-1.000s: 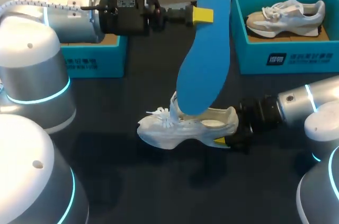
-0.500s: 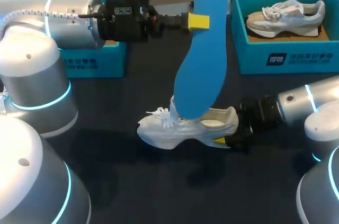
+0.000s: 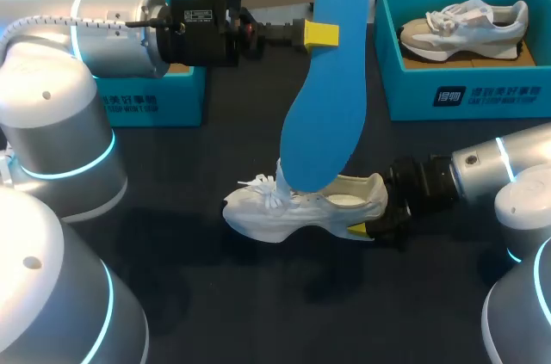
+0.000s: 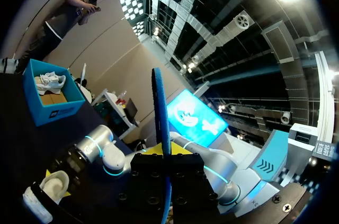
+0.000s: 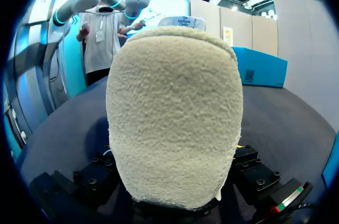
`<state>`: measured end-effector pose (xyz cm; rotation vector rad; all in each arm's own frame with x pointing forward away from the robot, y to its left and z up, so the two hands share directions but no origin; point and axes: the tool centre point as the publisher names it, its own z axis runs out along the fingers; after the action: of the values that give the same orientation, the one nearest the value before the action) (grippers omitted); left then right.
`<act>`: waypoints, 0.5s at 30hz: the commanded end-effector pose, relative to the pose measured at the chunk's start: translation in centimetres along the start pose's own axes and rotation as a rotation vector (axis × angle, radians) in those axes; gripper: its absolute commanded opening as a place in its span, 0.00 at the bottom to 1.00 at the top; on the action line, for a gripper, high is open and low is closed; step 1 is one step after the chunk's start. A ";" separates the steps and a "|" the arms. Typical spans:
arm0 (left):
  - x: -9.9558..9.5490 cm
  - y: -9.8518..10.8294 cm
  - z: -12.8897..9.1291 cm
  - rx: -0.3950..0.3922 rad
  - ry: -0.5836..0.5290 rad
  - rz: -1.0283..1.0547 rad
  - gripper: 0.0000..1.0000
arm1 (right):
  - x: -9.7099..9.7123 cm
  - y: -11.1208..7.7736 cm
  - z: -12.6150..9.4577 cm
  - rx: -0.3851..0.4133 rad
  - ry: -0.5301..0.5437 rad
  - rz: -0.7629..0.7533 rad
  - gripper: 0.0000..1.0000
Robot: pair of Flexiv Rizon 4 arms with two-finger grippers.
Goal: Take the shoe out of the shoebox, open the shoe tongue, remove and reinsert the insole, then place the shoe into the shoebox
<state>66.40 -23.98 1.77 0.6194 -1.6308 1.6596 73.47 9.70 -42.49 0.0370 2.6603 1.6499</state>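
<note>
Blue insole shows its broad face in the head view but only a thin edge in the left wrist view, where the left end effector is clamped on it. It stands nearly upright above the white shoe, its lower end well above the shoe's opening. A fleecy heel fills the right wrist view, and the right end effector is clenched on it. The shoe lies lengthwise on the bench, toe pointing away from that end effector.

Holds the left arm level along the table's far edge, pinching the insole in the left gripper. Lays the right arm low from the right edge, clamping the shoe by its heel in the right gripper.
</note>
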 end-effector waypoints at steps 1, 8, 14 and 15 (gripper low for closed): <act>0.0 0.1 -0.1 0.001 -0.001 0.000 0.00 | 0.0 -0.3 0.4 0.003 -0.002 0.000 0.00; 0.0 0.1 -0.1 0.001 -0.001 0.000 0.00 | 0.0 -0.3 0.4 0.003 -0.002 0.000 1.00; 0.0 0.1 -0.1 0.001 -0.001 0.000 0.00 | 0.1 0.0 -0.4 0.017 -0.018 -0.004 1.00; 0.0 0.1 -0.1 0.001 -0.001 0.000 0.00 | 0.3 0.1 -0.8 0.027 -0.024 -0.007 1.00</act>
<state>66.40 -23.97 1.75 0.6200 -1.6308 1.6595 73.71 9.51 -42.82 0.0363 2.6575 1.6309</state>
